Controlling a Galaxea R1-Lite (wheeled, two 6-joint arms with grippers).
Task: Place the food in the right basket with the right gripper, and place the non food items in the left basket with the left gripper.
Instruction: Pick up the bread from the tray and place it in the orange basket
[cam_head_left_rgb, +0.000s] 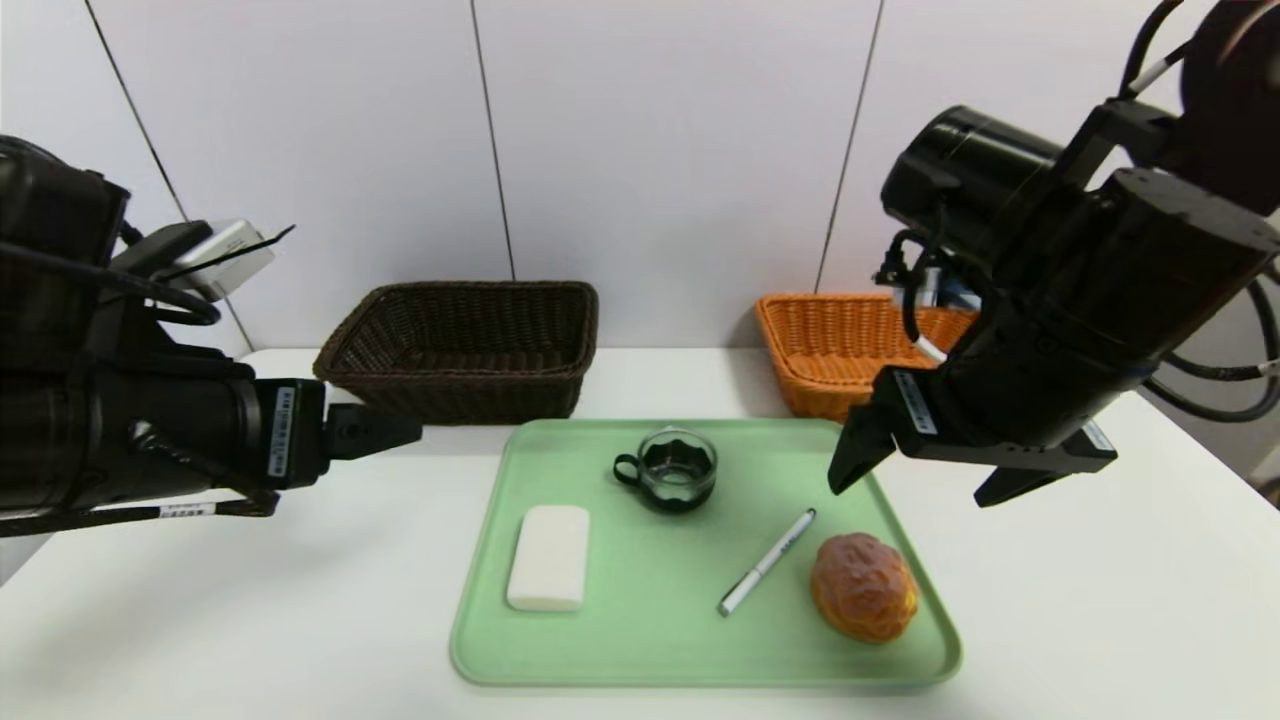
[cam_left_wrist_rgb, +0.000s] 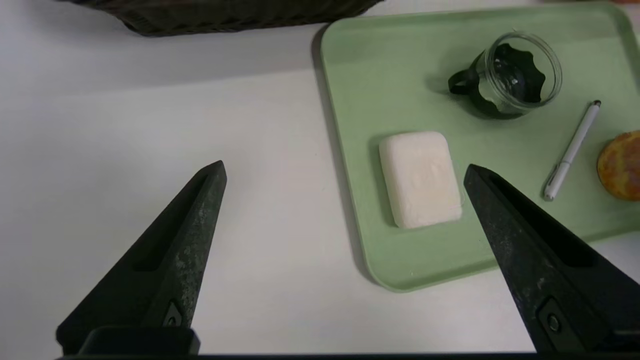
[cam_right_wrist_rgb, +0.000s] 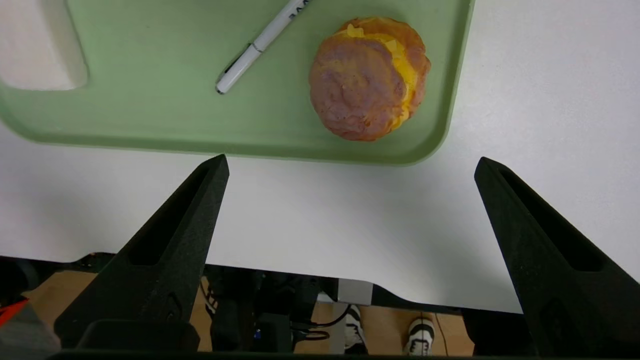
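On the white worktop (cam_head_left_rgb: 1100, 620) lies a pale green rectangular plastic tray (cam_head_left_rgb: 650, 640), with a dark brown woven wicker basket (cam_head_left_rgb: 465, 345) behind its left corner and an orange-tan woven wicker basket (cam_head_left_rgb: 830, 345) behind its right. Both black pincers hang spread wide and empty: the left pincer (cam_left_wrist_rgb: 345, 167) above the tray's left edge, the right pincer (cam_head_left_rgb: 920, 480) above its right front corner. On the tray lie a white rounded rectangular block (cam_head_left_rgb: 548, 557) at left, a round pinkish-brown crusted bun (cam_head_left_rgb: 863, 586) at right, a small clear glass cup with black handle (cam_head_left_rgb: 672, 468) at the rear, and a slim white pen (cam_head_left_rgb: 767, 561) just beside the bun.
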